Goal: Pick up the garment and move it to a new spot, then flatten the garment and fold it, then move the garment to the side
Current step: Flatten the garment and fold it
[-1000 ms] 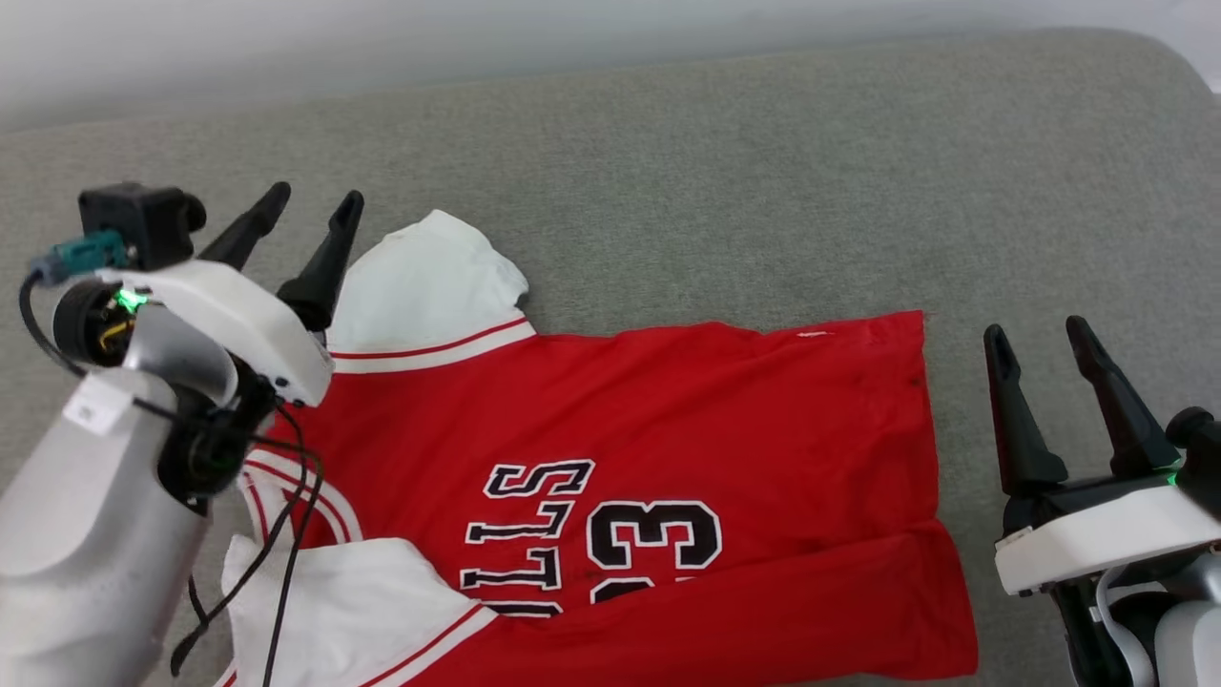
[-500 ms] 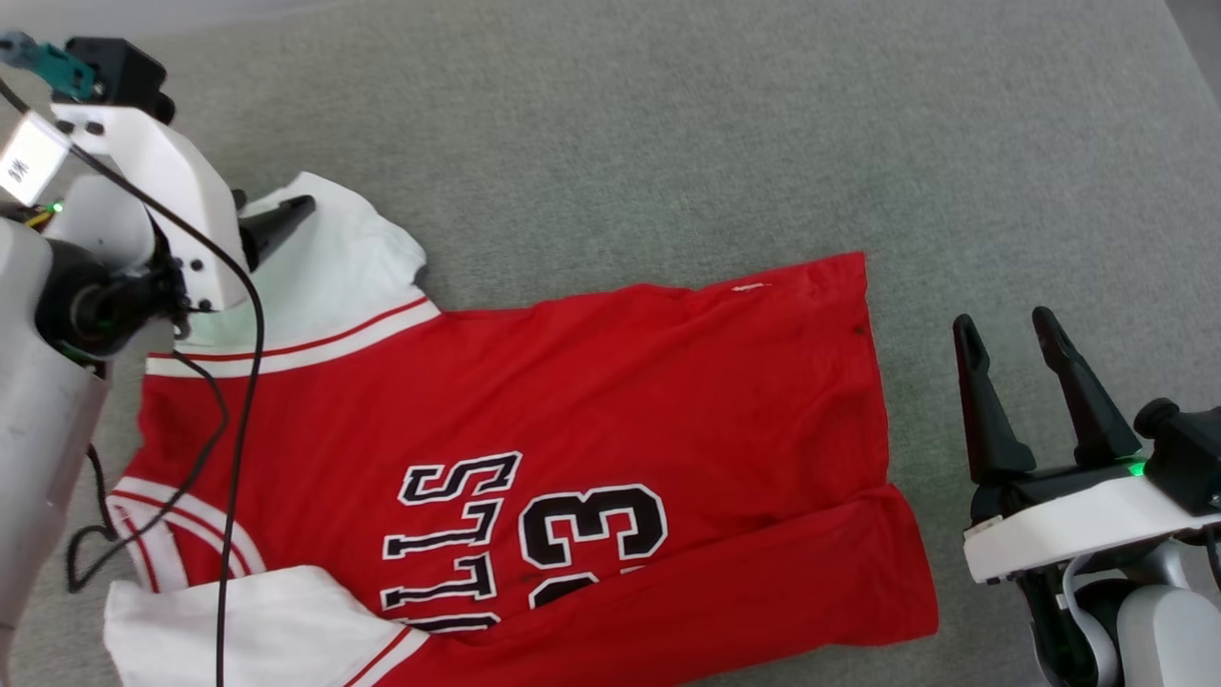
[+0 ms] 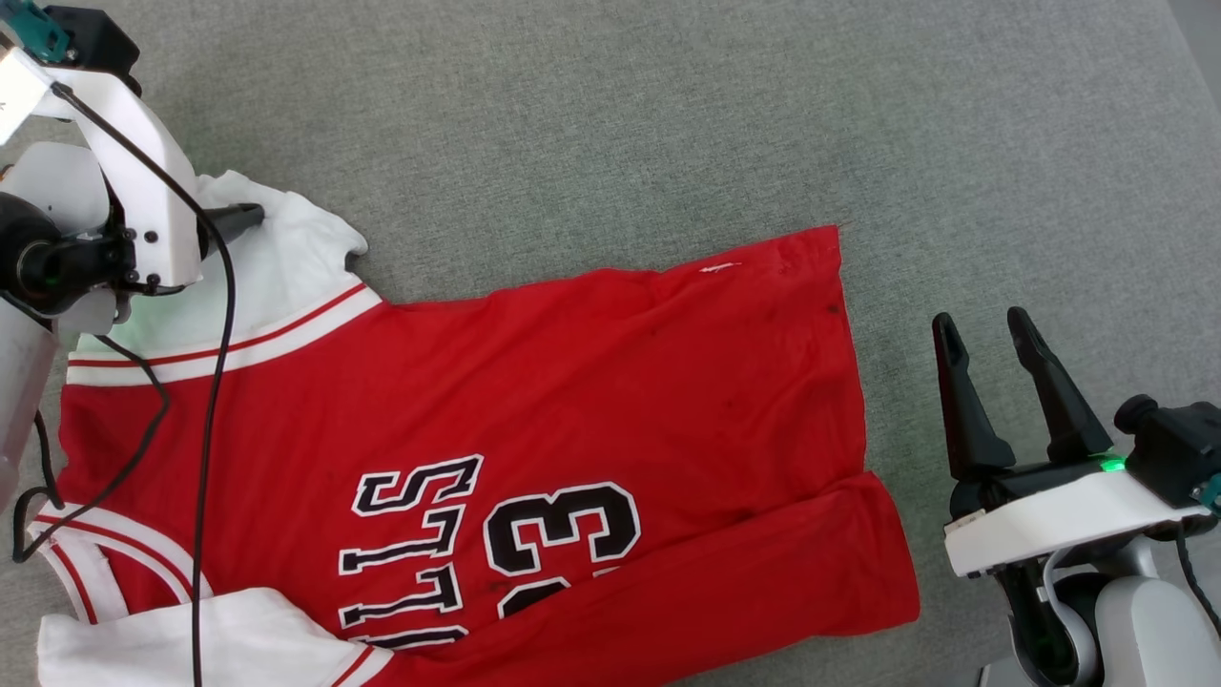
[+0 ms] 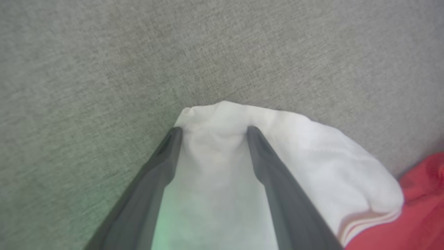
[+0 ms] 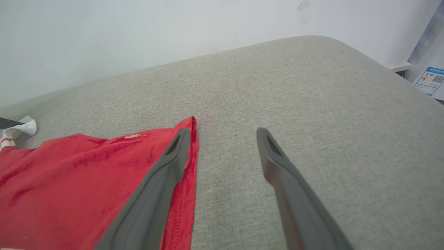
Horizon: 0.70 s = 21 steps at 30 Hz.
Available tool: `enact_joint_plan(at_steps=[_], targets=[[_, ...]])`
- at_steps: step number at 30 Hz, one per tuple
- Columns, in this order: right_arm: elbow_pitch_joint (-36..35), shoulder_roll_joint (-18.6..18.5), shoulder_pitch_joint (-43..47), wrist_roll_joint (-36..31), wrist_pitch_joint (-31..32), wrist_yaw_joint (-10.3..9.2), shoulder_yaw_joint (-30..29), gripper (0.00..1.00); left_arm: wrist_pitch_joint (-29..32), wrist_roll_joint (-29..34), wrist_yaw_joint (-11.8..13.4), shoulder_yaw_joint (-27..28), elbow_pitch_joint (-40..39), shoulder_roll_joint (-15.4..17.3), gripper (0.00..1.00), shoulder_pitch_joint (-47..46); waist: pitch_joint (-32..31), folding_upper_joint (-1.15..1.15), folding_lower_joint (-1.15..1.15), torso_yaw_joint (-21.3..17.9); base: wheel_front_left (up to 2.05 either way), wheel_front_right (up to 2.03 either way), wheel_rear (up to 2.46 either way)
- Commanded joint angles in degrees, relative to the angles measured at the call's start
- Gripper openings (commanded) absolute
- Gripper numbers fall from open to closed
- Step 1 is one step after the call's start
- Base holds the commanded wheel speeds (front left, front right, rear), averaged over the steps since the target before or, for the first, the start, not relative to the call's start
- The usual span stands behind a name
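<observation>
Straddling the white sleeve [image 4: 312, 166] at the left, the left gripper [image 4: 211, 129] has its fingers spread wide, clamping nothing. The red jersey [image 3: 591, 382] lies spread on the grey cushion [image 3: 668, 114], collar left, hem right, its near edge folded over the numerals [image 3: 563, 530]. Just beside the hem, the right gripper [image 3: 983, 322] hovers, fingers parted and empty.

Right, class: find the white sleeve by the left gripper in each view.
Head view: sleeve upper left.
Left wrist view: sleeve centre, between the left gripper's open fingers.
Right wrist view: sleeve at the far left edge.
Shared landmark: the garment's red body.
</observation>
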Motion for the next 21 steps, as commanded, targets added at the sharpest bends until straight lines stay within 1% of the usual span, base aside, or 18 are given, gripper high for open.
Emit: enact_joint_plan(at_steps=[1,4,10,13,17,21], targets=[[0.26,0.25,-1.07,0.41,0.22,-0.02,0.1,1.0,4.23,-0.31,0.16,-3.42,4.22,-1.61,0.0,7.26,0.08,-0.01,0.02,0.0,0.0,0.0,0.0],[0.84,0.25,-1.12,1.87,1.63,-0.02,0.3,1.0,3.84,-0.57,0.13,-3.61,4.94,-2.9,0.0,7.54,0.05,-0.01,0.02,0.13,0.0,0.0,0.0],[3.48,0.16,-2.26,4.25,6.59,-0.02,-0.58,1.0,-2.07,0.35,0.11,-3.22,4.55,-3.55,0.0,4.99,-1.74,-0.01,0.02,1.87,0.0,0.0,0.0],[5.26,-0.93,-4.05,5.64,9.52,-0.02,-1.38,1.0,-6.64,0.2,0.1,-1.88,4.07,-4.15,0.0,3.19,-3.21,-0.01,0.02,3.29,0.0,0.0,0.0],[8.22,-3.37,-7.57,7.56,16.03,-0.02,-2.64,1.0,-12.22,0.29,0.09,-0.74,3.99,-5.32,0.0,2.04,-5.16,-0.01,0.02,5.55,0.0,0.0,0.0],[11.66,-6.89,-12.32,9.15,25.1,-0.02,-2.34,1.0,-16.05,-0.67,0.09,-0.11,3.07,-6.75,0.0,2.01,-6.51,-0.01,0.02,8.16,0.0,0.0,0.0]])
